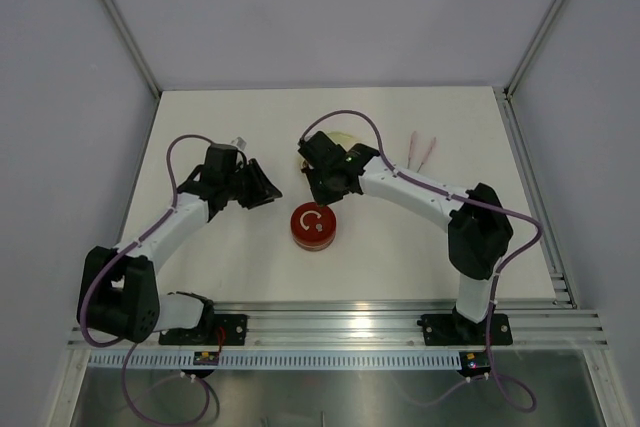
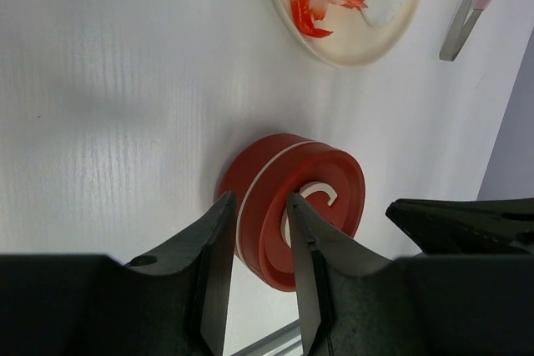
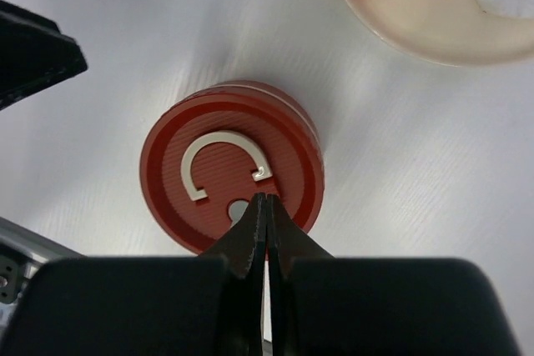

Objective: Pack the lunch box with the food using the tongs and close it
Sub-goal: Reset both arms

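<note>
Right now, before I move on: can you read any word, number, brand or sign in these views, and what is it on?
"C": a raised white curl mark, an open ring with a small hook, not a word, on top of the red round lid.
The small coloured tag at the left arm's base: too small to read.
No other text is visible.
</note>
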`<state>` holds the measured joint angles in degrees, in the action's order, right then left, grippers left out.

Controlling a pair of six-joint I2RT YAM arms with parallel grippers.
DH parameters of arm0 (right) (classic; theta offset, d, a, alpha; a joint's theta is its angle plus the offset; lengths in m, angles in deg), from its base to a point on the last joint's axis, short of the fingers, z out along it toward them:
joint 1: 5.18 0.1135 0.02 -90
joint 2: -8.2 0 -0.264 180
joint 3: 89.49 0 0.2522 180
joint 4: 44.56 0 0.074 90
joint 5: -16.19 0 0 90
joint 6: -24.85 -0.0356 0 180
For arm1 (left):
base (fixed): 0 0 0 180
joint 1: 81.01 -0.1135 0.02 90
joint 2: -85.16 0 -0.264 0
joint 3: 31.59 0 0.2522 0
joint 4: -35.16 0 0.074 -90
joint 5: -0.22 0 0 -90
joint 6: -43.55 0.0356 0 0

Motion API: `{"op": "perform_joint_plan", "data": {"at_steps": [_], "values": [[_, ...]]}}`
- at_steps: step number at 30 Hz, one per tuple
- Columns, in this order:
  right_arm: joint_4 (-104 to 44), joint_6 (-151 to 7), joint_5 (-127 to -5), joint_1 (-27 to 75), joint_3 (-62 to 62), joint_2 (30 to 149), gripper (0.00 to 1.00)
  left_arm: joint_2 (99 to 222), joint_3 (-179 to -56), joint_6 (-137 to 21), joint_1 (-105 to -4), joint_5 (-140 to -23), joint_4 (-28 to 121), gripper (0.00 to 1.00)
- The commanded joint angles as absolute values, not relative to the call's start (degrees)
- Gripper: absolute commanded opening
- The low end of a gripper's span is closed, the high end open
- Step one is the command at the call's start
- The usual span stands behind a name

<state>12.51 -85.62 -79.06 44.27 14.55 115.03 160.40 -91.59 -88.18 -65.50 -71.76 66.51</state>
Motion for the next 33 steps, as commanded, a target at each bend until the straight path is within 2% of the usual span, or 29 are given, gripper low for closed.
{"op": "perform_joint_plan", "data": {"at_steps": [1,7,14,20,24,25,27,30,31,33], "values": [[11.83,-86.68,-77.33,46.41,14.72,113.84,0.00,157.84,-91.14,-86.88,-65.54,-70.62,66.06,0.34],[8.41,-87.91,-72.23,49.40,14.10,118.06,0.00,156.53,-92.20,-86.00,-65.72,-72.02,68.61,0.34],[9.10,-88.70,-74.95,49.40,14.27,123.08,0.00,155.21,-92.72,-85.47,-67.04,-71.41,69.93,0.34],[10.06,-87.39,-78.28,49.40,16.55,116.24,0.00,153.45,-94.83,-85.29,-67.12,-71.85,71.42,0.34],[10.95,-87.12,-85.82,49.31,18.14,111.92,0.02,152.48,-96.68,-85.12,-67.30,-72.20,72.83,0.34],[11.12,-87.47,-87.59,49.14,17.97,111.30,0.07,152.22,-97.29,-84.94,-67.30,-72.81,73.26,0.34],[11.39,-88.26,-91.89,48.00,16.92,108.94,0.37,150.91,-97.73,-84.15,-67.30,-73.86,74.41,0.35],[11.83,-90.02,-97.34,45.72,13.85,106.03,0.89,149.50,-98.52,-83.01,-67.30,-77.46,76.16,0.39],[11.83,-91.50,-99.19,45.36,12.70,105.15,0.96,149.23,-98.79,-82.66,-67.30,-78.17,76.60,0.42],[10.78,-92.65,-103.75,44.48,8.94,101.99,0.99,149.05,-100.28,-81.34,-67.39,-79.31,78.71,0.48]]}}
